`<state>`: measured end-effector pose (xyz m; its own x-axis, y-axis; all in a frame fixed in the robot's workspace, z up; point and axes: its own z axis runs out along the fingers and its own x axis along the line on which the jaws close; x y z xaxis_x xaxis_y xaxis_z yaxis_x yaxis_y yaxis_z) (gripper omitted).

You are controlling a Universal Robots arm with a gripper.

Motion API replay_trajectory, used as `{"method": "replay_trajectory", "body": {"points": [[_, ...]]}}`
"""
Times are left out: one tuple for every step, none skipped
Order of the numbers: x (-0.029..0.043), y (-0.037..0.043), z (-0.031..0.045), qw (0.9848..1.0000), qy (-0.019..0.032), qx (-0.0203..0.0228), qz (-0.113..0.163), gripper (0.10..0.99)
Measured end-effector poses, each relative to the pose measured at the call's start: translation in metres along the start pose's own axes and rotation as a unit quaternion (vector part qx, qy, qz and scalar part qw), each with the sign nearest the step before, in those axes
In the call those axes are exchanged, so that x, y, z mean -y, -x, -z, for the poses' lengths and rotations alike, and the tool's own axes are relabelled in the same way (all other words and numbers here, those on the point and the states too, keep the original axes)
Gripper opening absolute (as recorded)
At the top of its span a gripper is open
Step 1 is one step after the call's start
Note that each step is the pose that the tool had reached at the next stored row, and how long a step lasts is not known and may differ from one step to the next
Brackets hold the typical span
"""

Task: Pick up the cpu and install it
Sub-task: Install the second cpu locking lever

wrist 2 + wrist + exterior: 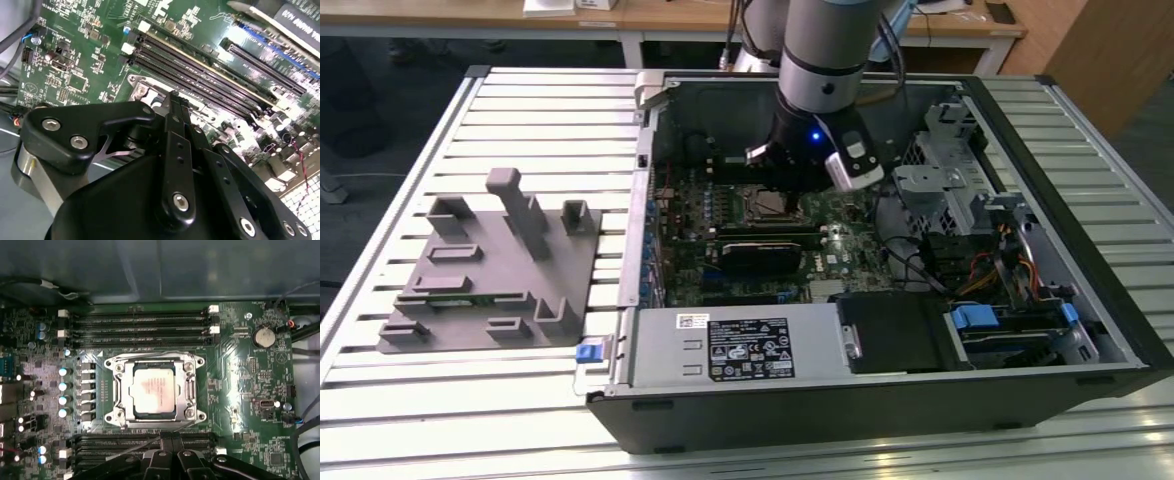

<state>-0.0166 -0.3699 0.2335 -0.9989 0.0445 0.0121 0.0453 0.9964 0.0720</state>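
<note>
- The chip (152, 390), a pale silvery square, sits inside the socket frame (155, 389) at the middle of the green board (240, 390); by the look of it, the placing is done.
- The chip appears flat and square to the frame in the first wrist view; whether the frame is latched down over it cannot be told.
- The tool (175, 102) hangs just above the board at the socket, its two black fingers (172, 130) drawn together edge to edge with nothing between them.
- In the exterior view, the arm (825, 60) reaches down into the open computer case (1067, 330), its wrist over the socket area.
- Long dark memory slots (140, 322) run on both sides of the socket, most without sticks.
- The case lies on its side on a ribbed metal worktop (400, 400).
- A grey tray (494, 270) with upright posts and shallow pockets rests on the worktop, well apart from the tool, toward the exterior view's left.
- Pale wooden desks (680, 20) stand behind the worktop.
</note>
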Motion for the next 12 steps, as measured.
{"method": "replay_trajectory", "body": {"points": [[0.0006, -0.0011, 0.0, 1.0, 0.0, 0.0, 0.0, 0.118], [0.0011, -0.0031, 0.0, 1.0, 0.0, 0.0, 0.0, 0.118], [0.0014, -0.0053, 0.0, 1.0, 0.0, 0.0, 0.0, 0.118], [0.0017, -0.0081, 0.0, 1.0, 0.0, 0.0, 0.0, 0.118], [0.002, -0.0109, 0.0, 1.0, 0.0, 0.0, 0.0, 0.118], [0.0021, -0.0136, -0.0001, 1.0, 0.0001, 0.0, 0.0, 0.118], [0.0022, -0.0164, -0.0001, 1.0, 0.0, 0.0, 0.0, 0.118], [0.0023, -0.0184, -0.0001, 1.0, 0.0, 0.0, 0.0, 0.118], [0.0024, -0.0197, -0.0002, 1.0, 0.0, 0.0, 0.0, 0.118], [0.0025, -0.0213, -0.0003, 1.0, 0.0, 0.0, 0.0, 0.118], [0.0026, -0.0228, -0.0005, 1.0, 0.0, 0.0, 0.0, 0.118], [0.0027, -0.024, -0.001, 1.0, 0.0, 0.0, 0.0, 0.118]]}}
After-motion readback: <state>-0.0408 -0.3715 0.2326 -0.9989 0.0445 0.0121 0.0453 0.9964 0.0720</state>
